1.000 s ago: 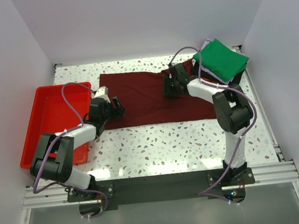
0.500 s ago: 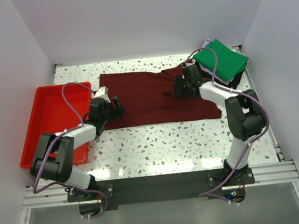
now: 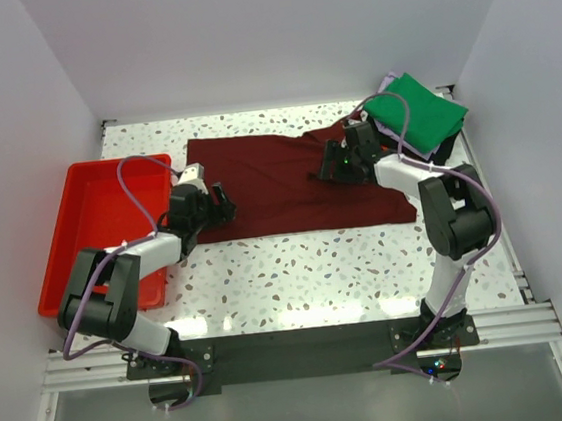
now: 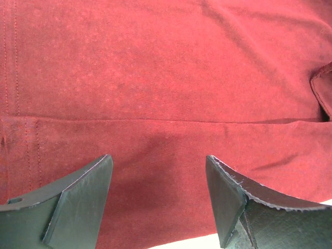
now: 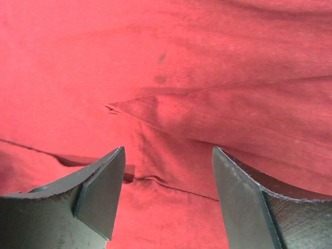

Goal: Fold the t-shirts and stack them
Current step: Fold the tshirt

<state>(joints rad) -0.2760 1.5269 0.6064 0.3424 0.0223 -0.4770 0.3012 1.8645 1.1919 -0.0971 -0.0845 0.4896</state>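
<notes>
1. a maroon shirt (image 3: pixel 278 183) lies spread flat across the far half of the speckled table (image 3: pixel 317 267), between the two arms.
2. the left gripper (image 4: pixel 158 171) sits low at the shirt's left end, its jaws apart, with cloth and one long crease showing between them; a sliver of table shows past the hem.
3. the right gripper (image 5: pixel 168 155) hangs over the shirt's right part, its jaws wide apart above a folded seam that ends in a pointed corner.
4. whether either gripper touches the cloth cannot be told.
5. a folded green shirt (image 3: pixel 417 116) lies at the far right corner, just beside the maroon shirt.
6. a red tray (image 3: pixel 89 205) sits at the table's left edge, beside the left arm.
</notes>
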